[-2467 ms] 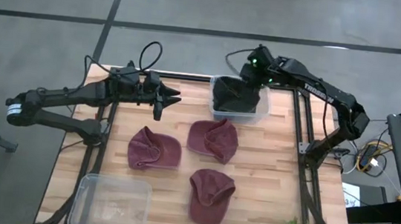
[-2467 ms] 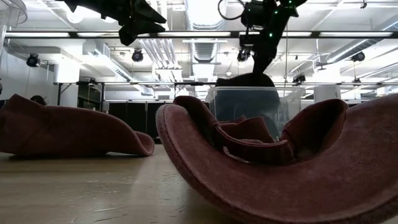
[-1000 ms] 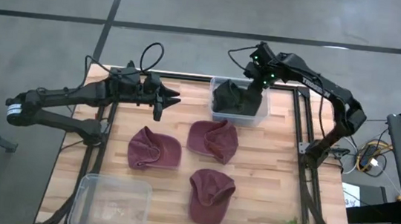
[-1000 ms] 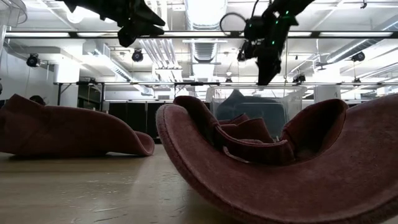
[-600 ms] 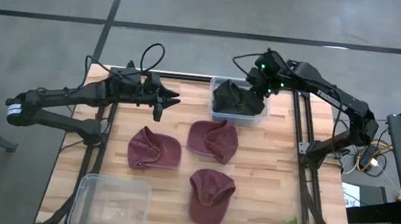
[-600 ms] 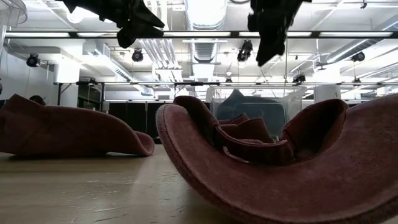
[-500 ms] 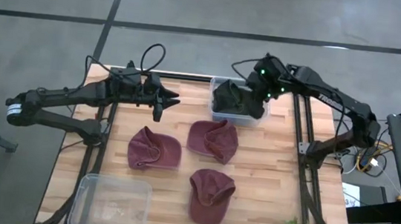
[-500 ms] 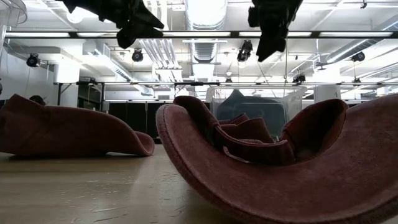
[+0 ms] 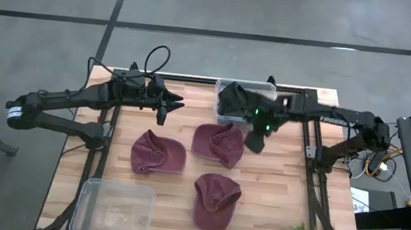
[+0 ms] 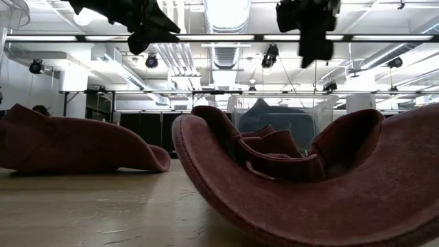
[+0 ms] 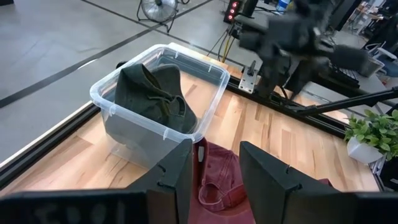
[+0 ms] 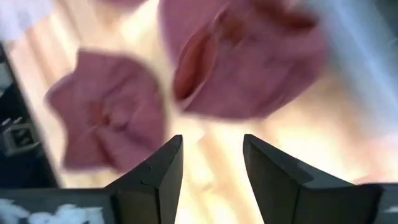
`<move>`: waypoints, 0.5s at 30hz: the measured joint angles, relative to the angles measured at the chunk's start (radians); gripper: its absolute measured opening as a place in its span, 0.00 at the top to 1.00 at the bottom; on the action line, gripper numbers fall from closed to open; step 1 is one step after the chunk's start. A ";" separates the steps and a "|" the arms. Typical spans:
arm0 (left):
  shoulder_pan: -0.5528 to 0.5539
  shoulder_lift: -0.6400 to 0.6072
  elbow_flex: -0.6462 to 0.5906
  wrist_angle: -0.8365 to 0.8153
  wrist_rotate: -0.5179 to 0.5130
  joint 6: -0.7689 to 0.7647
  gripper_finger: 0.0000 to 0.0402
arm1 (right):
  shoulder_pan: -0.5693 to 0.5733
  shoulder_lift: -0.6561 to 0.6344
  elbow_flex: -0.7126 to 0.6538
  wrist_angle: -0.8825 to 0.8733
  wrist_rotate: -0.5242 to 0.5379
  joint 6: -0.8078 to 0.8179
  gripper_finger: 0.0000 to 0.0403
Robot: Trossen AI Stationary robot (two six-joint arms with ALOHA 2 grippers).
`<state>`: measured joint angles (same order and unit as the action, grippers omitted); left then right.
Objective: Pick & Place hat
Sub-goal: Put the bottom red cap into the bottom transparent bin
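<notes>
- Fingers of the right gripper [image 12: 208,177] were seen parted and empty in its wrist view, hanging over the bare surface [image 9: 282,184] just beside the nearest maroon hat [image 9: 218,143].
- One dark hat [image 9: 235,101] was found lying in the clear bin [image 9: 224,117] at the far edge; three maroon hats were left out, the middle one, a left one [image 9: 158,153] and a near one [image 9: 216,200].
- Fingers of the left gripper [image 9: 172,101] were seen apart, holding nothing, parked above the surface to the bin's left.
- The next pick would be judged best done by centring the right fingers over a raised fold of the middle hat and lowering straight, so that cloth is pinched rather than pushed flat.
- The bin's contents were shown clearly by the left wrist view, while the low view was largely blocked by a hat's brim.
</notes>
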<state>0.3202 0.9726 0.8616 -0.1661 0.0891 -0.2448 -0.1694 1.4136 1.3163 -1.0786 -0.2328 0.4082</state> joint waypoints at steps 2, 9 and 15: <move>0.000 0.000 0.000 0.000 0.000 0.009 0.69 | 0.061 0.000 -0.032 0.002 -0.019 0.073 0.60; 0.000 0.000 0.000 0.025 0.000 0.013 0.69 | 0.264 0.000 -0.136 0.102 -0.023 0.389 0.60; 0.000 0.000 0.000 0.036 0.000 0.014 0.69 | 0.423 0.000 -0.265 0.372 -0.021 0.706 0.60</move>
<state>0.3202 0.9722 0.8616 -0.1303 0.0887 -0.2306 0.2537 1.4136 1.0513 -0.7061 -0.2542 1.1145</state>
